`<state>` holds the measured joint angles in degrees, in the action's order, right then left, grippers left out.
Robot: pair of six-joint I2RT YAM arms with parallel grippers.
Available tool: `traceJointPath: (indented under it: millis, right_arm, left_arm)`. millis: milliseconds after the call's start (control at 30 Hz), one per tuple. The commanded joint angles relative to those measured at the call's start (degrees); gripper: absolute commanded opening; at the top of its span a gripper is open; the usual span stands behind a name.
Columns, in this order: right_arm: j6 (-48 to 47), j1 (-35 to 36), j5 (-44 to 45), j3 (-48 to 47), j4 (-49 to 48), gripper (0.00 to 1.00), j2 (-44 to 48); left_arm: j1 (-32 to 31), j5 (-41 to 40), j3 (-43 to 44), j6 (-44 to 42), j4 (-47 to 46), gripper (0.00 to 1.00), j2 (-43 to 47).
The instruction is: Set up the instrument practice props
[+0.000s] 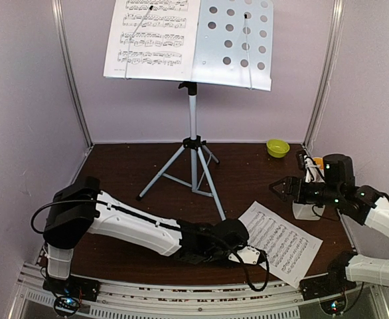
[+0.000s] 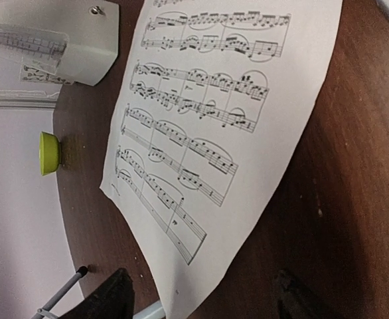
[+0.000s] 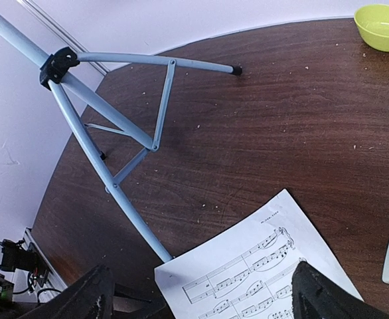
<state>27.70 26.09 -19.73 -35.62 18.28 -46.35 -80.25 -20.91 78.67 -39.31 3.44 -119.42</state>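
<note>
The left arm lies stretched low across the table, and its gripper is spread open with its fingers on either side of the corner of the loose music page. The right arm is bent up at the right, near the metronome, with its gripper wide open and empty. The other page rests on the music stand.
</note>
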Motion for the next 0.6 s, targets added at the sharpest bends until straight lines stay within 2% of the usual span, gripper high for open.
traceJointPath:
  millis: [0,200,333,433,567]
  right_arm:
    - [0.4,-1.7,-2.6,0.5,-0.5,0.93,1.0]
    - [0.0,-3.3,-3.3,-0.3,0.7,0.94,2.4]
    - [-0.5,-4.6,-3.4,-1.1,1.9,0.94,3.7]
    - [-0.6,-5.6,-3.7,-1.5,2.4,0.94,4.9]
    - [-0.9,-6.5,-3.9,-2.3,3.2,0.94,6.4]
  left_arm:
    - [-0.4,-3.9,4.6,-6.7,1.5,0.73,-3.6]
    - [-0.7,-5.8,10.9,-9.9,1.7,0.70,-9.9]
    - [-0.8,-4.9,14.9,-11.4,1.7,0.64,-13.0]
    - [-0.8,-3.2,17.5,-12.0,1.3,0.53,-14.6]
    - [-0.7,-0.1,19.6,-11.8,0.7,0.28,-15.1]
